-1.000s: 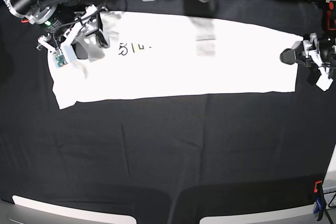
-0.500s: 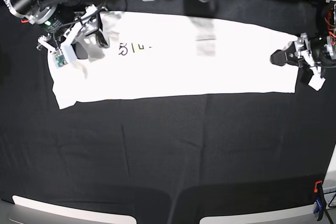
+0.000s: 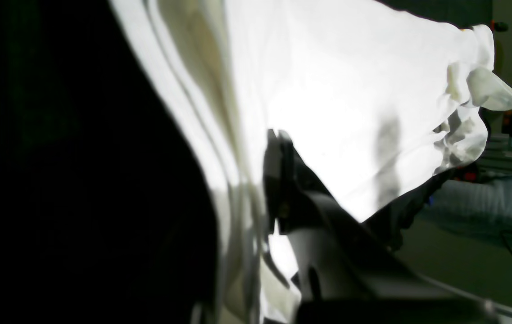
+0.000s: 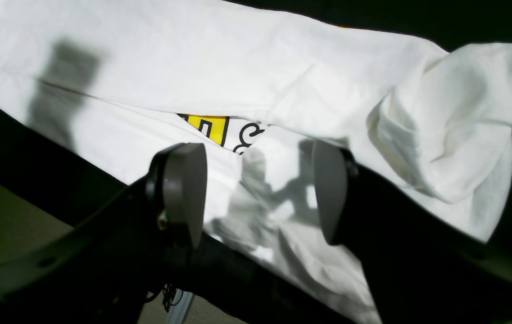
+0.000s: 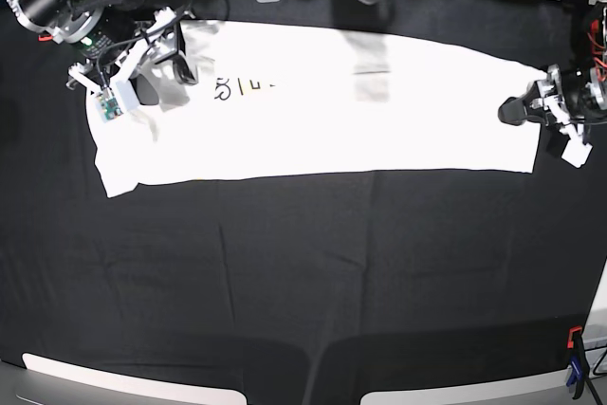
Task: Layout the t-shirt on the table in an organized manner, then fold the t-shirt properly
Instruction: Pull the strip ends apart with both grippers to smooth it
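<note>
Black cloth is covering the table (image 5: 303, 272) from edge to edge, showing faint creases, and it is dwarfing everything lying on it. Across its far half the t-shirt (image 5: 379, 120) is stretching out as a long white band, folded lengthwise so that it is running from one arm to the other, with only a sliver of printed lettering (image 5: 242, 87) peeking out near the end at the base view's left. At that end the right gripper (image 4: 256, 189) is hanging well above the fabric with its two dark fingers standing well apart, nothing caught between them, and its shadow is falling on the cloth below; the yellow and black print is showing beyond the gap under a folded-over layer, and a sleeve is bunching up loosely to one side. At the opposite end the left gripper (image 5: 520, 109) is sitting right at the shirt's edge with its fingers drawn together, and from its own camera the white hem is rising in thick folds against the dark finger, so it is looking pinched on the fabric there. An orange-and-blue clamp (image 5: 575, 367) is gripping the table's near corner.
</note>
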`<state>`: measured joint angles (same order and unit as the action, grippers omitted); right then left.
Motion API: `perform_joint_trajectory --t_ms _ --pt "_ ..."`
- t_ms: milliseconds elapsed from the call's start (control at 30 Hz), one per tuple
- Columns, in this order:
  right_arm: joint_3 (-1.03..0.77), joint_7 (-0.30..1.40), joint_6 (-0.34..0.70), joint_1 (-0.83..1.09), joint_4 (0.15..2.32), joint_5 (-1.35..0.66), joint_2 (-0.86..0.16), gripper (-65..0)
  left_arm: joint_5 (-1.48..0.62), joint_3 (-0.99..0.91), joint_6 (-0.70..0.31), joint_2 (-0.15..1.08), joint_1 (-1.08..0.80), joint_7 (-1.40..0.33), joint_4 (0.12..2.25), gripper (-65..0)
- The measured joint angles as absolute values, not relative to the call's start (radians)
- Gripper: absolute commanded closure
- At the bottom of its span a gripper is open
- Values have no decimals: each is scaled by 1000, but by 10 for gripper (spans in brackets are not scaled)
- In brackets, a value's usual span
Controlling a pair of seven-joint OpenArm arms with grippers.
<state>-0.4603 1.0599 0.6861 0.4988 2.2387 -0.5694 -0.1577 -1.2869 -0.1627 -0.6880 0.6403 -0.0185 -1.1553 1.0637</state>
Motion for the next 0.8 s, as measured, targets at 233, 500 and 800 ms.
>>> perform_joint_trajectory --t_ms 233,500,800 --pt "-460 1065 686 499 2239 -569 -158 -359 -1009 -162 -693 648 52 -1080 1063 0" --pt "-460 1065 686 499 2239 -569 -158 -359 -1011 -162 -628 720 125 -1126 1065 0" --pt "-460 1063 686 499 2239 -573 -157 -359 -1174 -163 -628 688 93 -1344 1263 0"
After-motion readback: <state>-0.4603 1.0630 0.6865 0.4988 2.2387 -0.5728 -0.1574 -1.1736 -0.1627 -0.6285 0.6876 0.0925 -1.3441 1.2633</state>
